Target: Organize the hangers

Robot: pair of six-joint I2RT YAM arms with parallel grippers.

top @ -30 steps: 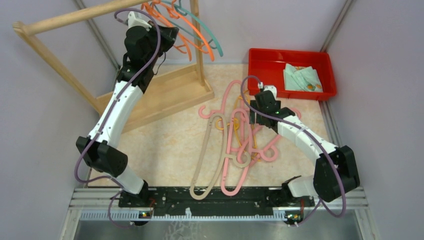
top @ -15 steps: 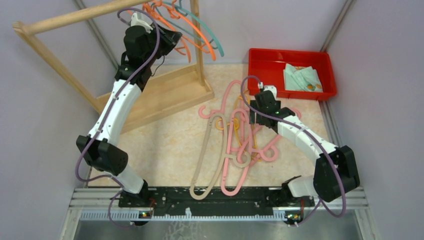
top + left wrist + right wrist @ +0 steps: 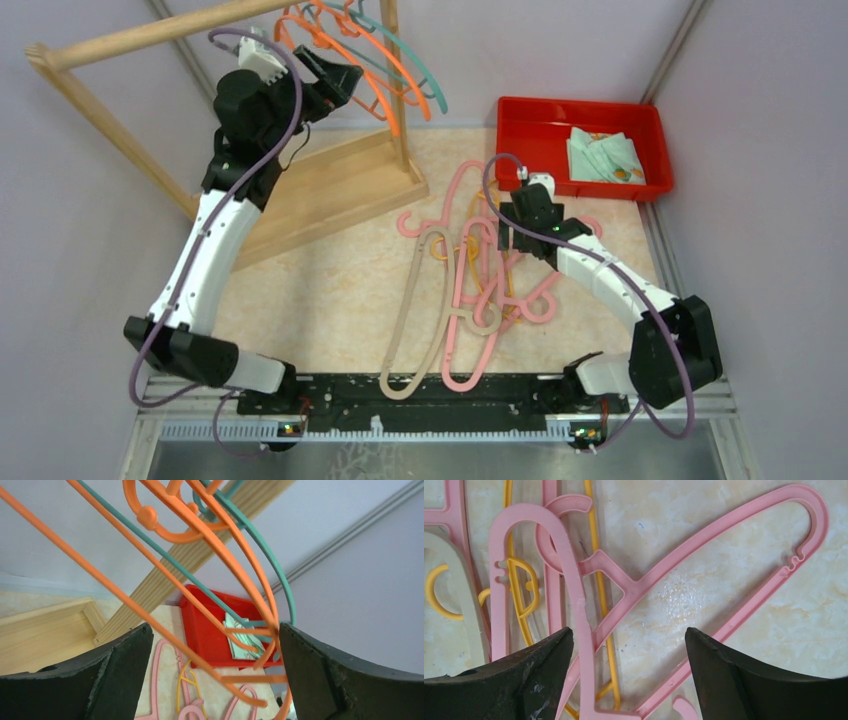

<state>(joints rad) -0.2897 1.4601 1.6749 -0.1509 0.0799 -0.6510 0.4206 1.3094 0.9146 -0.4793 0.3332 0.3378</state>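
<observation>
Orange hangers (image 3: pixel 385 75) and a teal hanger (image 3: pixel 425 75) hang by their hooks on the wooden rack's pole (image 3: pixel 150 35). My left gripper (image 3: pixel 335 80) is open just left of them. In the left wrist view the orange hanger bars (image 3: pixel 165 522) and the teal hanger (image 3: pixel 280 575) cross the wide gap of my left gripper (image 3: pixel 215 675), gripped by neither jaw. Pink hangers (image 3: pixel 470 300), a beige hanger (image 3: pixel 410 310) and a yellow hanger (image 3: pixel 470 250) lie tangled on the table. My right gripper (image 3: pixel 508 238) hovers open over them; a pink hanger (image 3: pixel 704 545) and the yellow hanger (image 3: pixel 599 590) lie below my right gripper (image 3: pixel 629 670).
The rack's wooden base (image 3: pixel 330 185) sits at the back left, its upright post beside the hung hangers. A red bin (image 3: pixel 520 125) holding a folded cloth (image 3: pixel 605 155) stands at the back right. Purple cables loop along both arms. Grey walls close in on both sides.
My left gripper has opened, letting go of an orange hanger on the pole, and the arm has drawn back to the left. The right gripper has opened a little wider in place.
</observation>
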